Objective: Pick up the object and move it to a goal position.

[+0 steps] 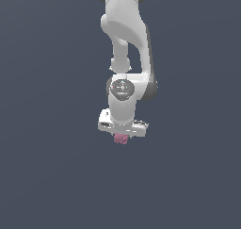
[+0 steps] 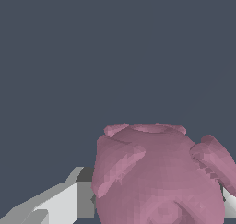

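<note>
The object (image 1: 122,139) is a small dusty-pink knobbly lump that pokes out just under my white hand in the exterior view. My gripper (image 1: 121,136) points straight down, and the lump is narrower than the hand. In the wrist view the object (image 2: 156,172) looms large between my two fingers. One grey-white finger (image 2: 69,202) presses against one side of it. Only a sliver of the other finger (image 2: 229,201) shows at its other side. The gripper (image 2: 152,209) is shut on the object. Only that other finger's tip is hidden behind the lump.
The white arm (image 1: 126,39) rises above the hand to the top of the exterior view. Everything around it is a plain dark grey-blue surface (image 1: 47,167) with no other objects, edges or marker in sight.
</note>
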